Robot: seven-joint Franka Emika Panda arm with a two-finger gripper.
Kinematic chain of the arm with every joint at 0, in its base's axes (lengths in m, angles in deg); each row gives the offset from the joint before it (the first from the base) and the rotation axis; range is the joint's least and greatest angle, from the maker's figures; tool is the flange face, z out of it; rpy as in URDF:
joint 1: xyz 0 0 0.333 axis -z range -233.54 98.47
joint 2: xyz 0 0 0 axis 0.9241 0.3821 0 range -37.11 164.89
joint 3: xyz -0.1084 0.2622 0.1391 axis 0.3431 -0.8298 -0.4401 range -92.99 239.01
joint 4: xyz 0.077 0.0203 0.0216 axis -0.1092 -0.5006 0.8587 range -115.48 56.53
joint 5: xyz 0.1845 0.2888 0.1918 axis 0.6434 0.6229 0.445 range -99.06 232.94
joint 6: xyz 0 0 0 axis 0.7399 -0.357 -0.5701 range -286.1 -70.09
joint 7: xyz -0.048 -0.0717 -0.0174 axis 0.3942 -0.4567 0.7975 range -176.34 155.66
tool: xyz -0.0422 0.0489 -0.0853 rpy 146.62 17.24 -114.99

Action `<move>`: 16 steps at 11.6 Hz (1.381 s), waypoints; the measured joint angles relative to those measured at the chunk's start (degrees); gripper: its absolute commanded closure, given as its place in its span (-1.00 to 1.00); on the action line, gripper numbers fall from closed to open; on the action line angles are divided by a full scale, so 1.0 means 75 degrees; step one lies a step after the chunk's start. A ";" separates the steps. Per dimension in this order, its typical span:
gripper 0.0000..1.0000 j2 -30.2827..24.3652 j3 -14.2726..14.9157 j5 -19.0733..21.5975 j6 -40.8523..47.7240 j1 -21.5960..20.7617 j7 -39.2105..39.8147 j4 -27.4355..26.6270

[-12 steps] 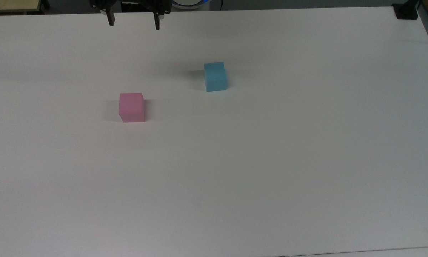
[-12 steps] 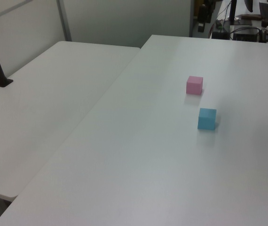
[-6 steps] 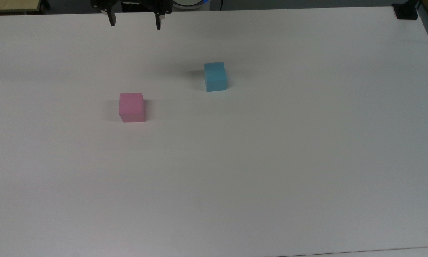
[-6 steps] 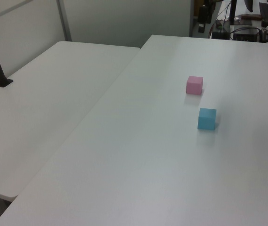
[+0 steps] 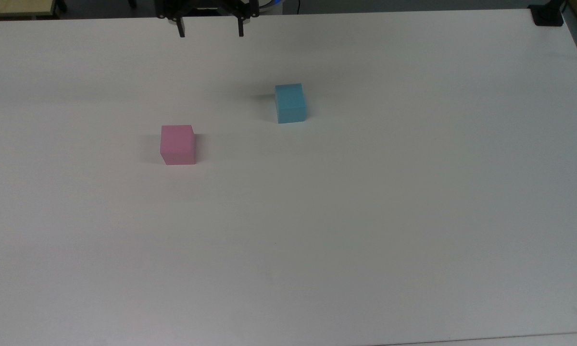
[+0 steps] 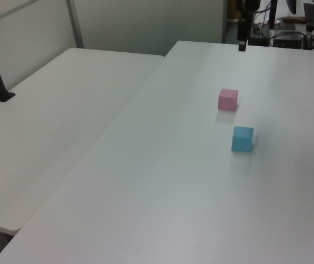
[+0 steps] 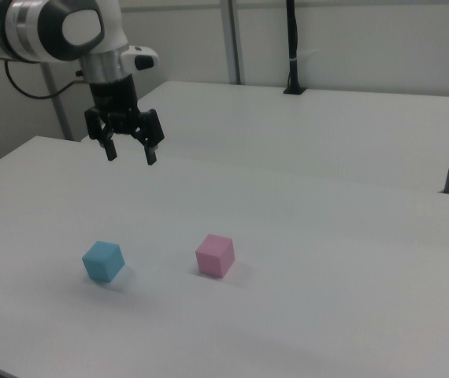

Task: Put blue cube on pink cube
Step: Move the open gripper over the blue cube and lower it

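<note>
You've got the blue cube (image 5: pixel 290 103) sitting flat on the white table (image 5: pixel 365 216), and being a cube it has no long axis to speak of; in the top view it sits nearly square to the picture's edges, turned only a touch. The pink cube (image 5: pixel 177 144) rests flat too, well apart from the blue one, lower and toward the top view's left. In the right view you see them swapped: blue cube (image 7: pixel 102 261) on the right view's left, pink cube (image 7: pixel 214 255) to its right, each showing a corner edge toward the camera.

Your gripper (image 5: pixel 211 31) hangs high over the far edge of the table, fingers pointing straight down and spread wide with nothing between them. The right view shows the gripper (image 7: pixel 131 150) well above the tabletop, up and behind the blue cube. In the left view one finger (image 6: pixel 242 38) shows over the far edge.

Against half a second ago, your gripper has slid toward the top view's right, closer in line with the blue cube. Both cubes sit exactly where they were.
</note>
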 measured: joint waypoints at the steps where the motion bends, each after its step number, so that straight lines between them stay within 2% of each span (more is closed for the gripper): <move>1: -1.00 -0.0177 -0.0040 0.0000 0.0040 -0.0001 0.0197 -0.0289; 5: -1.00 -0.1006 -0.0163 0.0026 0.0044 -0.0001 0.0341 -0.1323; 8: -1.00 -0.1041 -0.0181 0.0085 0.0043 0.0000 0.0341 -0.1497; 10: -1.00 -0.1111 -0.0181 0.0465 -0.0109 0.0015 0.0341 -0.1638; 11: -1.00 -0.1254 -0.0220 0.0597 -0.0408 0.0017 0.0341 -0.1946; 14: -1.00 -0.1666 -0.0756 0.0639 -0.1695 0.0198 0.0181 -0.3289; 16: -1.00 -0.1683 -0.0824 0.0639 -0.1800 0.0222 0.0118 -0.3598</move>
